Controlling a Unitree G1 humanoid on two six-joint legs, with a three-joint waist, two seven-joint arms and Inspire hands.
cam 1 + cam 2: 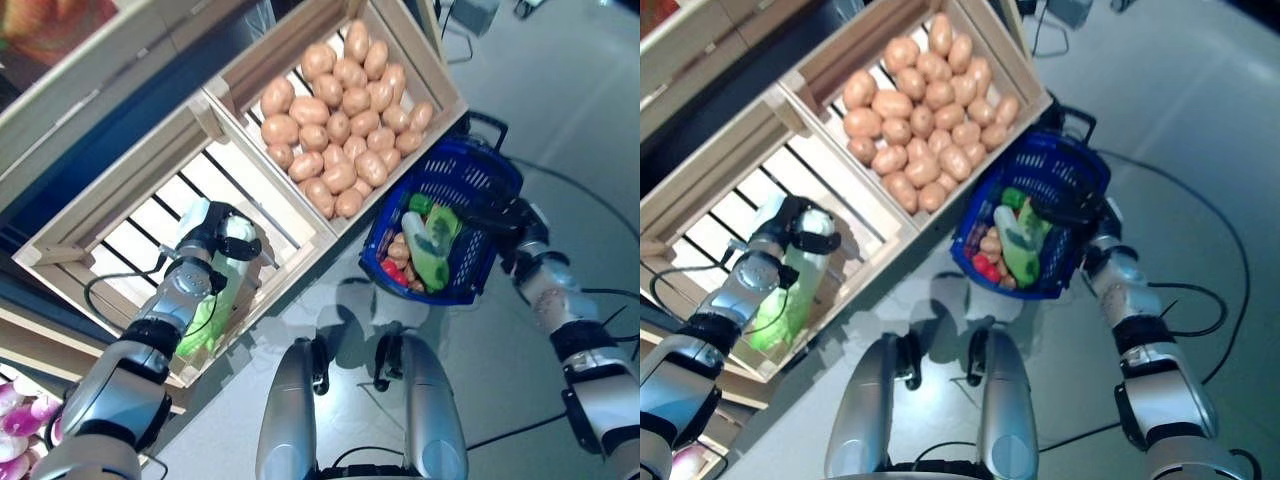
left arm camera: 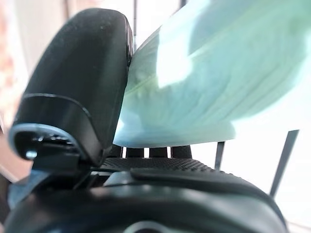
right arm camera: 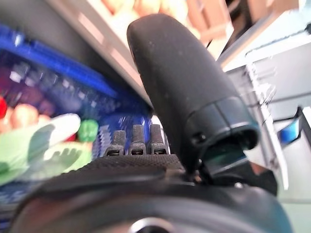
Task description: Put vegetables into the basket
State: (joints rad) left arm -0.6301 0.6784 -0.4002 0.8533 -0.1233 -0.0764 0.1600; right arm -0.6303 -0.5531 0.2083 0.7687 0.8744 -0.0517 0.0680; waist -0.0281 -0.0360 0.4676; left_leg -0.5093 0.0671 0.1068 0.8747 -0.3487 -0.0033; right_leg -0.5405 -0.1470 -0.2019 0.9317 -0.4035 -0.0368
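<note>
Left hand [image 1: 222, 243] is curled round a pale green leafy vegetable [image 1: 215, 300], thumb pressed against its whitish stalk end as the left wrist view shows, with the leaves hanging down over the slatted crate [image 1: 120, 190], which otherwise looks nearly bare. Just beside it stands the potato crate [image 1: 400, 40], heaped with potatoes [image 1: 340, 125]. Further right, the blue basket [image 1: 490, 165] hangs below that crate's corner, already holding greens, something red and a few potatoes, and the right hand [image 1: 505, 215] is open at its edge. My worry is the carry across: the limp leaves could snag on the divider between the crates or slip from a grip that holds only the stalk, and the basket may swing or tilt.
</note>
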